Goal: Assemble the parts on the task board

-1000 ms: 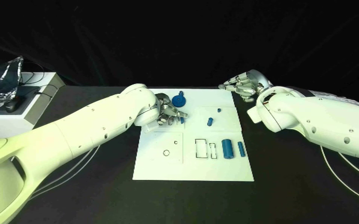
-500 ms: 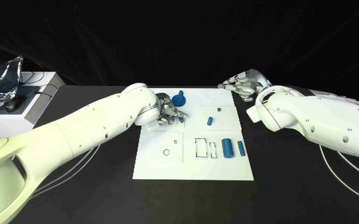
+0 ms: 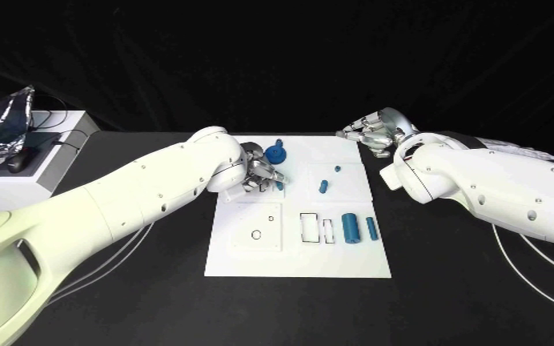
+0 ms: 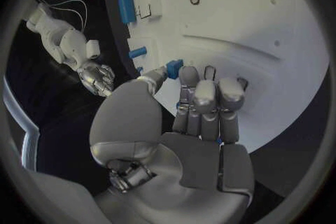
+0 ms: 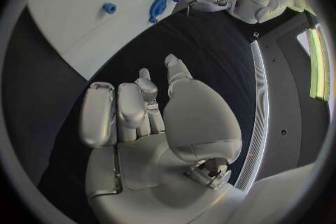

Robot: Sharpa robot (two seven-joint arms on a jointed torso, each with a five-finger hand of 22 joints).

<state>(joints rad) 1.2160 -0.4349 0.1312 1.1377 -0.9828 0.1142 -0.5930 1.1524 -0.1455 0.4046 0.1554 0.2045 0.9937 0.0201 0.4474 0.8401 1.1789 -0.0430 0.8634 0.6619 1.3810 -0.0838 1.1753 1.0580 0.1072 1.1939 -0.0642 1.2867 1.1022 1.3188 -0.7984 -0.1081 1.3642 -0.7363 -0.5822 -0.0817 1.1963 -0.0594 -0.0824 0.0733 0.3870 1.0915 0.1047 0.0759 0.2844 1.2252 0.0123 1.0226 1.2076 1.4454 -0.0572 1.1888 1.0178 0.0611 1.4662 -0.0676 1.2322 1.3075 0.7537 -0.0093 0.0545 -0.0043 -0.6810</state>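
The white task board lies mid-table. My left hand hovers low over its far left part, fingers curled, and pinches a small blue part between thumb and a finger; the left wrist view shows that part at the fingertips. A blue gear-like part sits just beyond the hand. Two small blue pieces lie mid-board. Two blue cylinders lie beside a rectangular outline toward the near right. My right hand hangs off the board's far right corner, fingers curled in, holding nothing.
A white box with a cable and a foil bag stands at the table's far left. Black table surface surrounds the board. A ring marking sits on the board's near left.
The left hand has stayed still over the board's far left. The parts and the right hand stand as before.
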